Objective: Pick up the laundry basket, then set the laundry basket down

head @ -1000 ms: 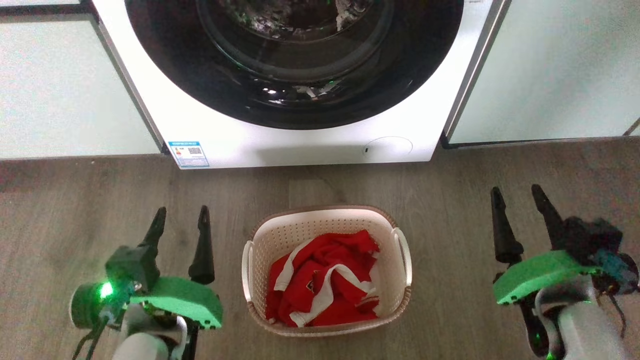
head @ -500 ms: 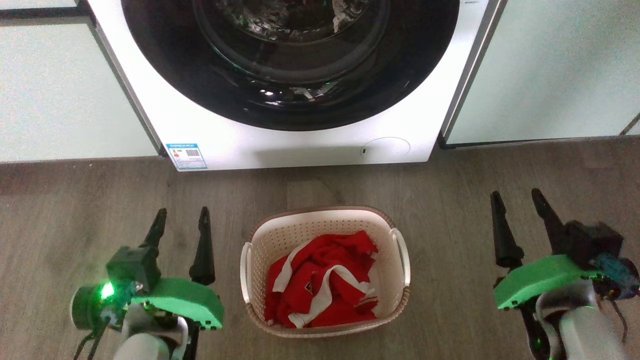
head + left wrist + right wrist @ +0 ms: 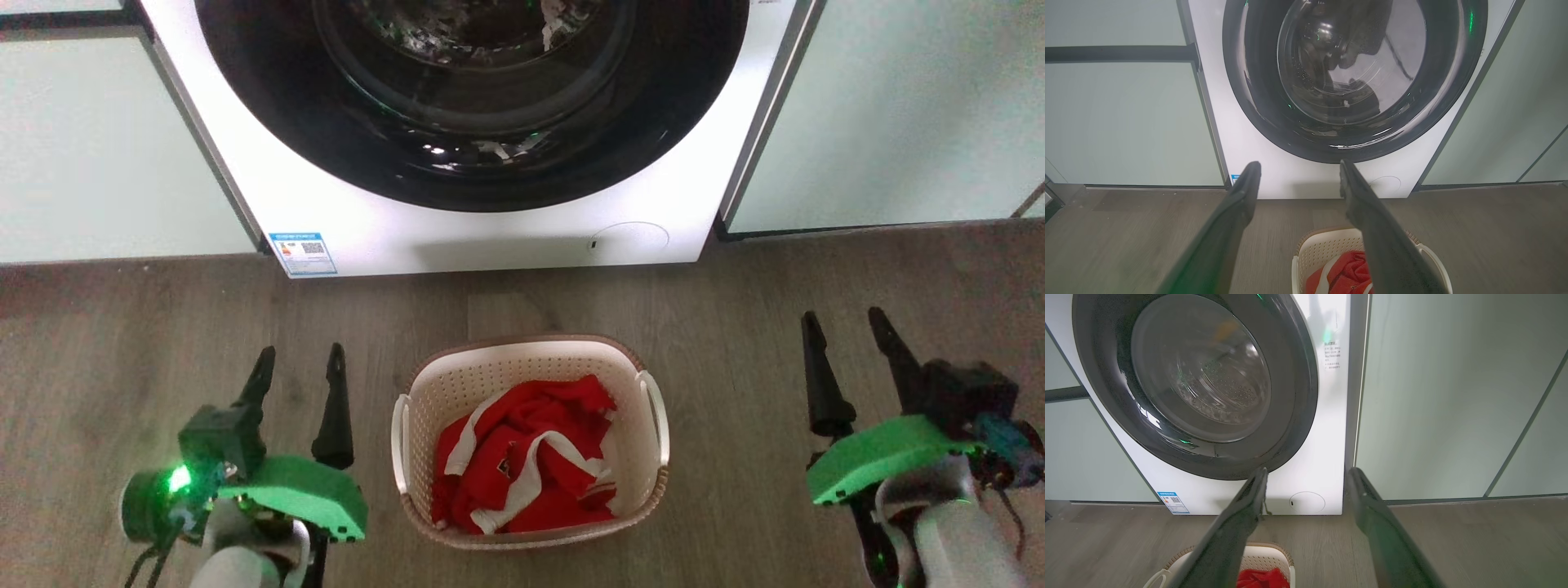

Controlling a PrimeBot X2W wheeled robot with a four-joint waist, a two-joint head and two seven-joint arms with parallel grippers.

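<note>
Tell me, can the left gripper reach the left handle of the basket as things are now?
Probably yes: the left gripper is open beside the basket, and only bare floor lies between it and that handle.

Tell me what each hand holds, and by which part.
Nothing. The left hand and right hand are open, flanking the basket without touching it.
</note>
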